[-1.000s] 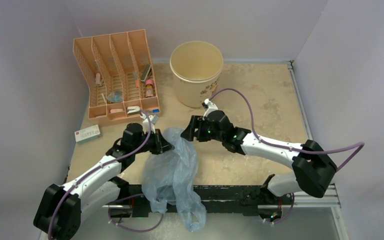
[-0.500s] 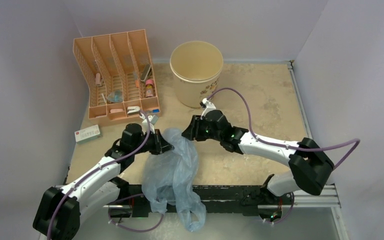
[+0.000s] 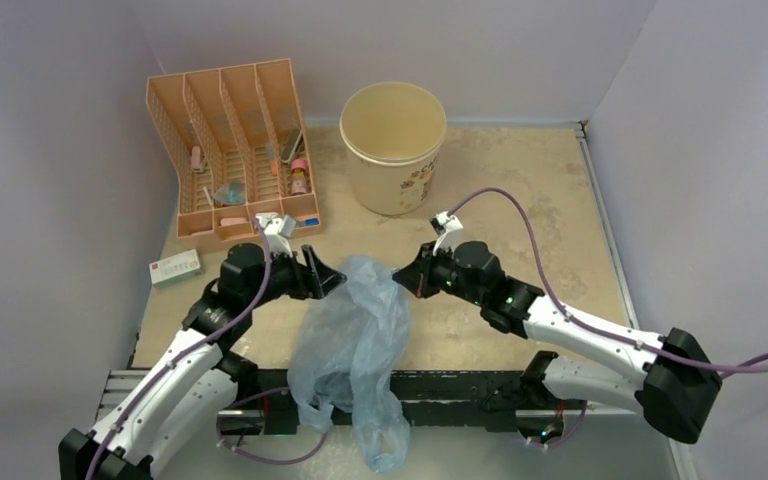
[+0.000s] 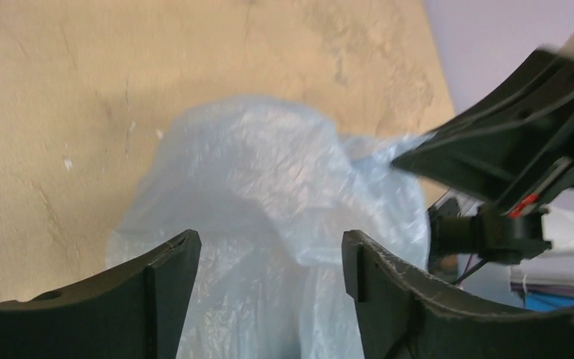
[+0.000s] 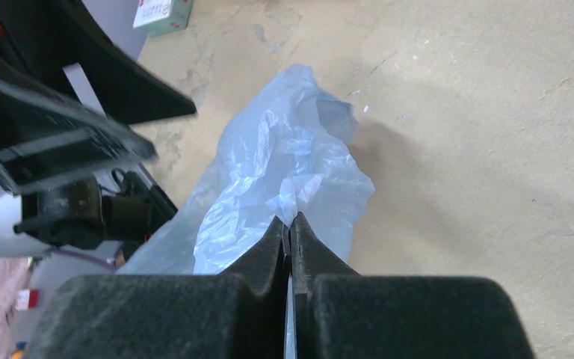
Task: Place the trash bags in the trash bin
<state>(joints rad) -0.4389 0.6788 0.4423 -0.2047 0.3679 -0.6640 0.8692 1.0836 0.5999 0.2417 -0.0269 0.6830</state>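
The trash bag (image 3: 352, 345) is a thin, crinkly, light-blue sheet draped from mid-table over the near edge. My right gripper (image 3: 407, 279) is shut on its upper right edge; in the right wrist view the film (image 5: 284, 179) is pinched between the closed fingertips (image 5: 291, 222). My left gripper (image 3: 332, 279) stands open just left of the bag's top, and the bag (image 4: 269, 194) fills the gap between its spread fingers (image 4: 270, 247) without being gripped. The trash bin (image 3: 394, 147), a cream bucket with a floral print, stands upright at the back centre.
An orange slotted organizer rack (image 3: 232, 150) with small items sits at the back left. A small white box (image 3: 174, 267) lies near the left edge of the table (image 3: 530, 190). Walls close in on the left, back and right.
My left gripper let go of the bag and moved up. My right gripper closed on the bag's upper edge and shifted right and toward the near edge, carrying the bag's top with it.
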